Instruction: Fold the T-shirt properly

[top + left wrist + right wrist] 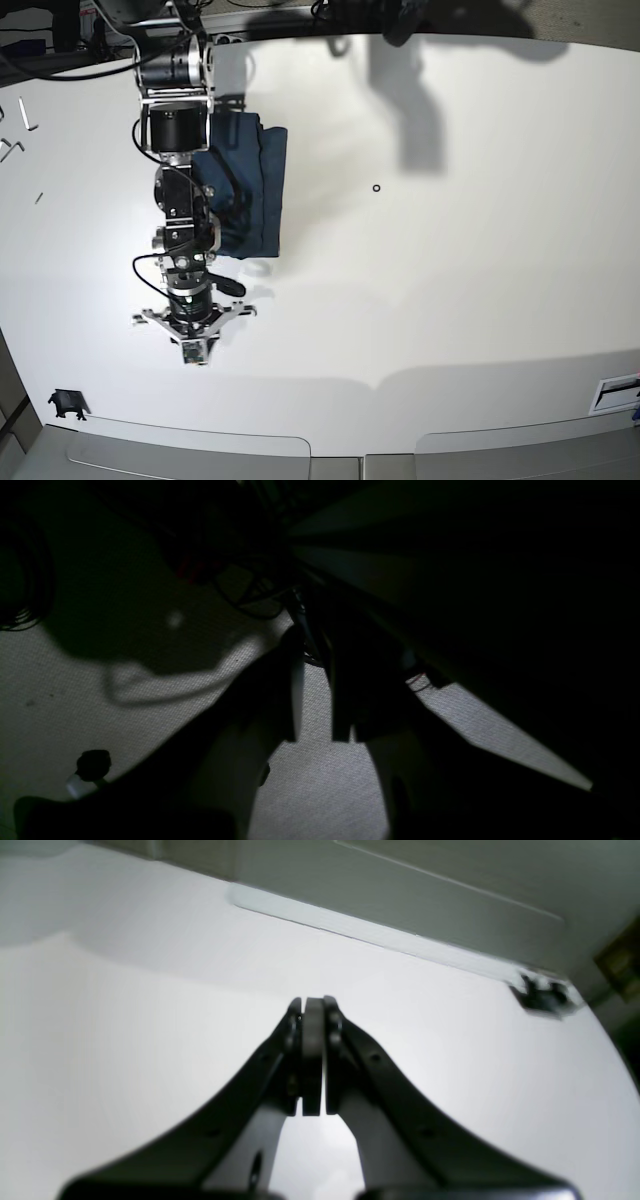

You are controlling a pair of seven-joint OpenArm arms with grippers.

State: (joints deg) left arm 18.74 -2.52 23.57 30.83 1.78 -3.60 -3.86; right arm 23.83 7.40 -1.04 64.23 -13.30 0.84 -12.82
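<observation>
The dark navy-blue cotton T-shirt (250, 190) lies folded into a compact bundle well behind the right gripper (313, 1060), whose fingers are clenched on nothing, so folding looks nearly finished; the left gripper (320, 700), dimly seen, seems slightly parted and empty.

The T-shirt (250, 190) is plain dark navy blue, unpatterned. The table (450, 280) beneath it is plain white. The right gripper (313, 1060) beside the T-shirt is black, and a small black ring (376, 187) lies on the white.
</observation>
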